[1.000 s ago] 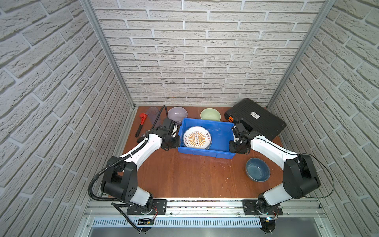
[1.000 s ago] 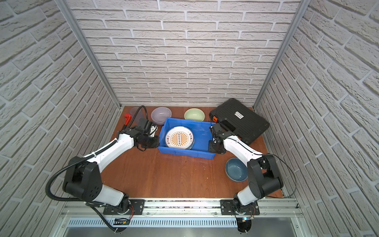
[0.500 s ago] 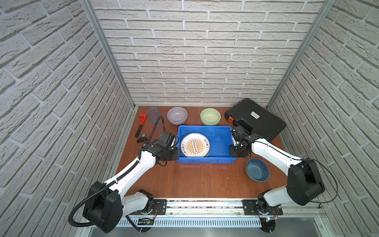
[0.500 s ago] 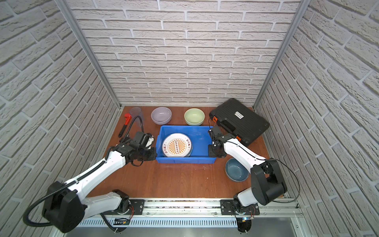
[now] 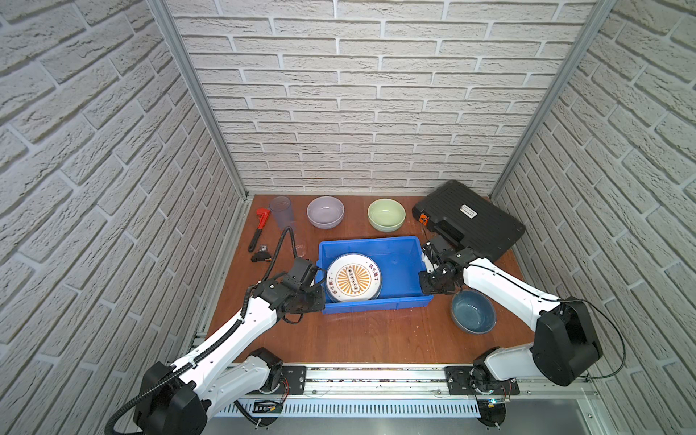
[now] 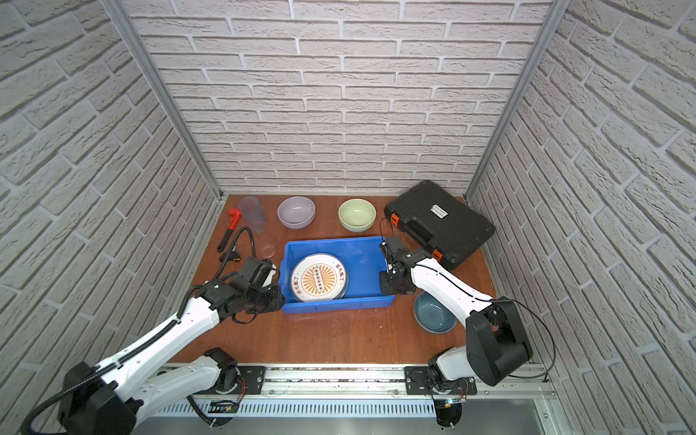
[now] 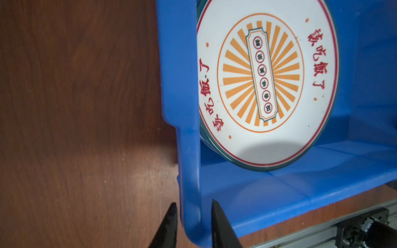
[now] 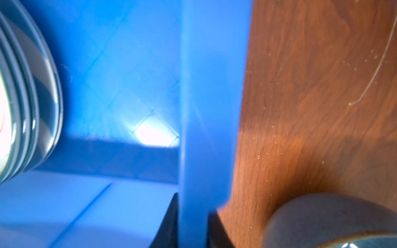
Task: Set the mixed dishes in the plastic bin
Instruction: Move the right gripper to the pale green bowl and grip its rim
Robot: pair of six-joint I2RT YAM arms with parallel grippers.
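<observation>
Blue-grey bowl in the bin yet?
No, the blue-grey bowl sits on the table, outside the blue bin, by its right wall.

A red pipe wrench [image 5: 259, 229] lies flat on the wooden table [image 5: 361, 335] at about ten o'clock. A small black and orange part [image 5: 261, 257] lies just beside its handle end. A closed black tool case [image 5: 469, 220] with orange latches sits at two o'clock, close to the pale brick wall [image 5: 361, 113].
</observation>
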